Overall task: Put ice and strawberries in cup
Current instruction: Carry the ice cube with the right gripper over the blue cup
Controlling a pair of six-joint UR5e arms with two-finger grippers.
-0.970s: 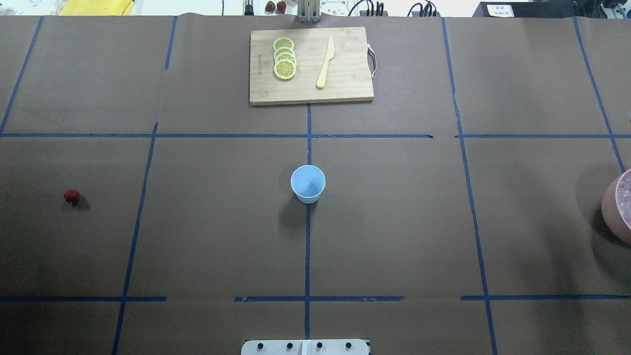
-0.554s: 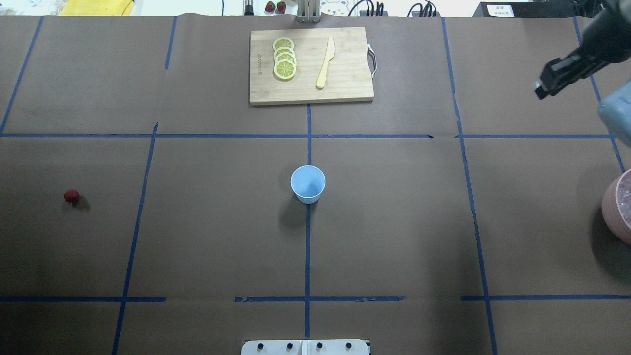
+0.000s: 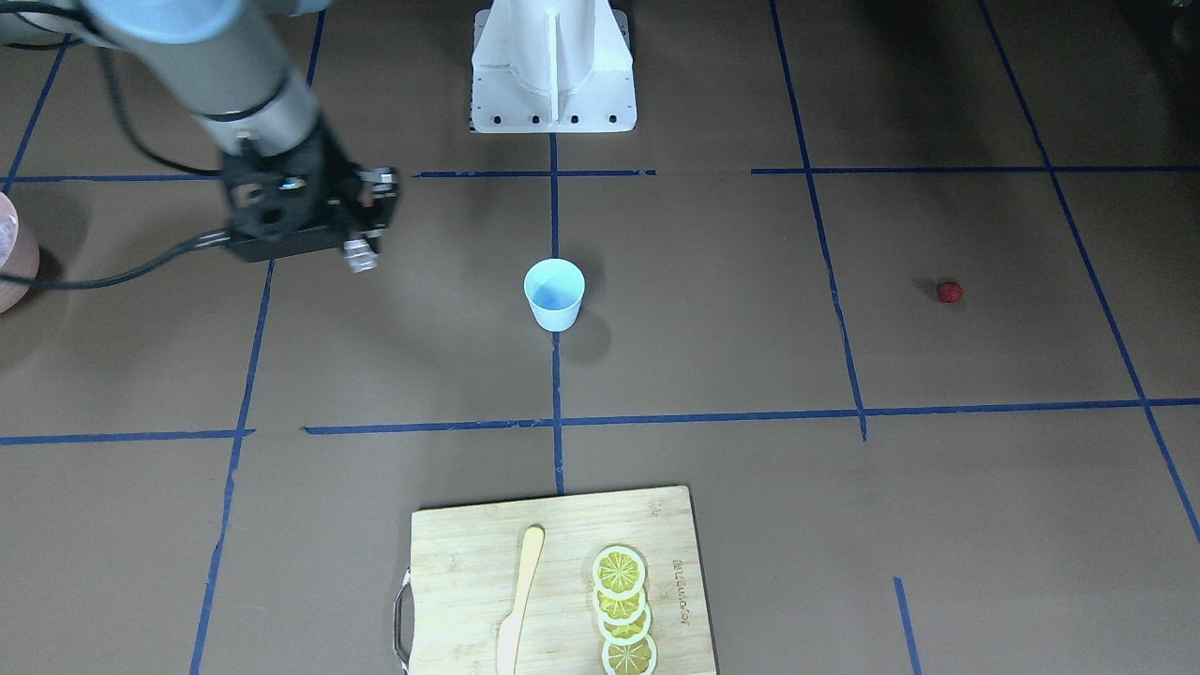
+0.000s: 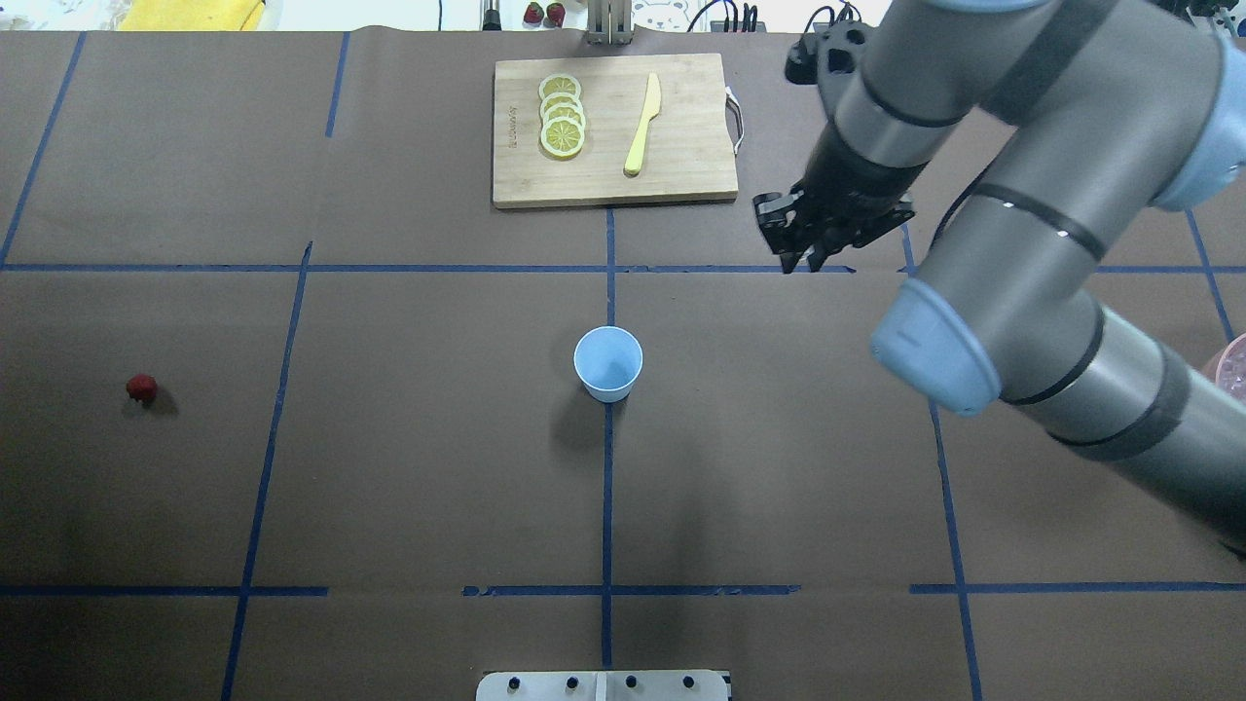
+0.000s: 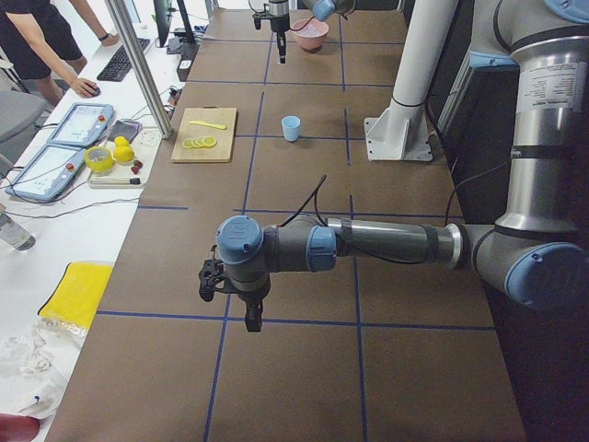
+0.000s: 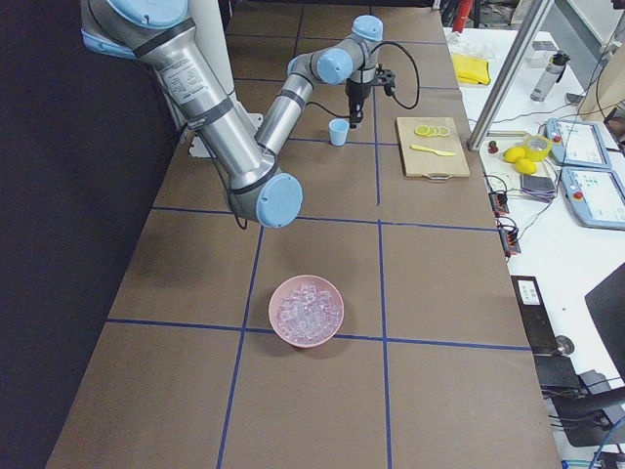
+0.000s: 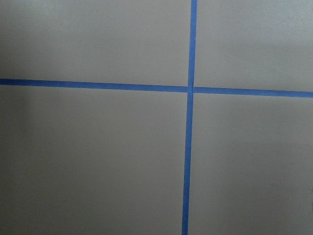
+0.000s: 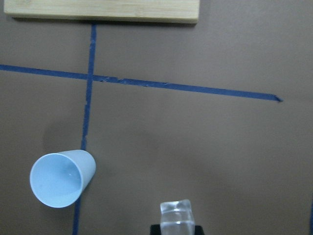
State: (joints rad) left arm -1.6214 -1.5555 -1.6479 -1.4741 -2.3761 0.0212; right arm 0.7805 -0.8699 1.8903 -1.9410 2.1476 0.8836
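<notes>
The pale blue cup [image 4: 608, 362] stands upright and empty at the table's centre, on a tape line. My right gripper [image 4: 813, 259] hovers to the right of it and farther back, near the cutting board's corner. It is shut on a clear ice cube [image 8: 176, 214], and the cup [image 8: 61, 179] lies to the left of that cube in the right wrist view. More ice [image 6: 308, 308] fills a pink bowl [image 6: 305, 342] at the right end. The strawberry [image 4: 141, 388] lies alone at the far left. My left gripper [image 5: 252, 318] hangs over bare table; whether it is open, I cannot tell.
A bamboo cutting board [image 4: 681, 170] at the back centre carries several lemon slices [image 4: 562, 117] and a yellow knife [image 4: 643, 125]. The right arm's elbow [image 4: 934, 341] spans the right half of the table. A person is at the white bench beside the table in the exterior left view.
The right arm swept in from the right edge. One second ago it was out of view, then its gripper was at the back right, and now it is close to the cutting board.
</notes>
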